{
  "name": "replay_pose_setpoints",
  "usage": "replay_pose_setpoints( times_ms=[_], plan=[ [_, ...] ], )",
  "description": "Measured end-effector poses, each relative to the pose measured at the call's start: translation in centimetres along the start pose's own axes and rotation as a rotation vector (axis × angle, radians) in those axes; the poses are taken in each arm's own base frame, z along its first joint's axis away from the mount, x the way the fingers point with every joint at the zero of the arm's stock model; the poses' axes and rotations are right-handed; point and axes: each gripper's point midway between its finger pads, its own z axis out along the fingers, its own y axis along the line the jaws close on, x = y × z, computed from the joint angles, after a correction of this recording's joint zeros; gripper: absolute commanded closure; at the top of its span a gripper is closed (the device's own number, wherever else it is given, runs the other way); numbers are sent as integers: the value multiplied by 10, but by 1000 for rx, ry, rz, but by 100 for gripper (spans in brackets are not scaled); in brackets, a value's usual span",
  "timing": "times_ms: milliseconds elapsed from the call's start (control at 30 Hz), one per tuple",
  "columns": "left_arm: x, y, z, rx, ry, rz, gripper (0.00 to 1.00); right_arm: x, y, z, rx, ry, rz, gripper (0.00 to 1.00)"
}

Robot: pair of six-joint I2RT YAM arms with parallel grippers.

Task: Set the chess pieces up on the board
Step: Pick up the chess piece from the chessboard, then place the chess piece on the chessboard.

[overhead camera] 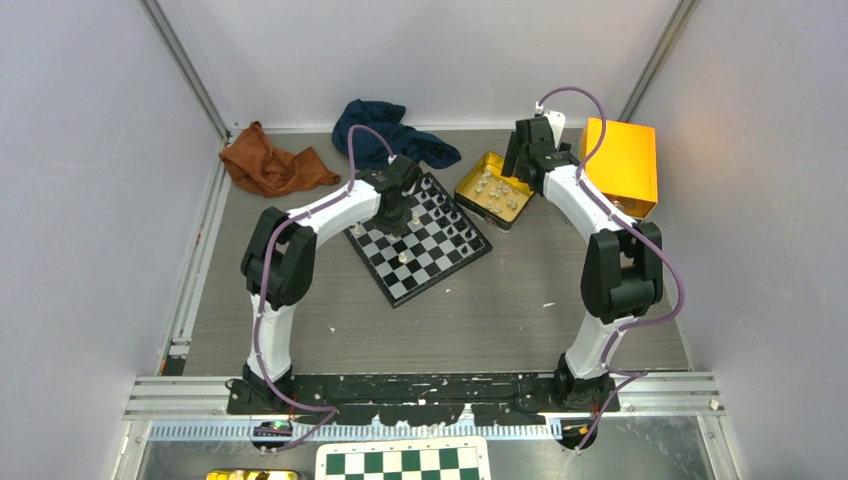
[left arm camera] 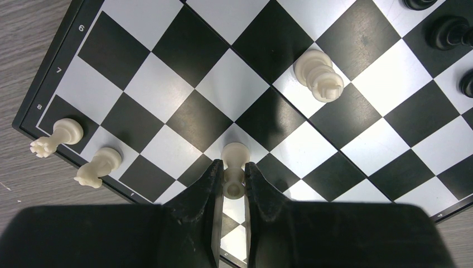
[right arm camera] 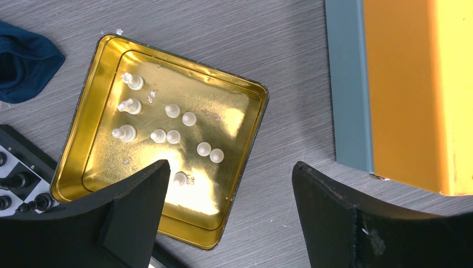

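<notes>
Probably a lab: plain enclosure walls [overhead camera: 90,150], aluminium frame rails [overhead camera: 190,70].

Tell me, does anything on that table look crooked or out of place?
The board lies turned cornerwise rather than square-on. A lone white piece stands mid-board, far from the edge rows where setup pieces belong. Nothing looks toppled or broken there; the left tool is closed on another white piece.

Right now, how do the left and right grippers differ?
The left gripper is closed on a white piece; the right gripper is wide open and holds nothing. The left gripper is over the board; the right gripper hangs over the gold tin of white pieces. Both are black and two-fingered.
</notes>
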Motion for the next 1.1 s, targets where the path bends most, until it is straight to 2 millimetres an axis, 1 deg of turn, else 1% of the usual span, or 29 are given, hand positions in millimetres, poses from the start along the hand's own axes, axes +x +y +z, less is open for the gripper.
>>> replay_pose_setpoints(
  times_ms=[233, 367, 433, 700, 1000, 1100],
  plan=[
    [0, 1, 0, -4, -1, 0, 87, -1, 0, -1, -1, -2, 1, 14],
    [5, 4, -2, -14, 3, 1, 87, -2, 0, -2, -2, -5, 2, 14],
    [8, 6, -4, -18, 6, 2, 87, -2, 0, -2, -2, -5, 3, 14],
    [7, 12, -18, -30, -19, -2, 88, 0, -1, -2, -1, 0, 1, 14],
    [26, 21, -22, -52, 4, 4, 88, -3, -1, -8, -9, -9, 9, 14],
    [30, 24, -24, -60, 5, 4, 89, -4, -1, -9, -13, -10, 11, 14]
  ],
)
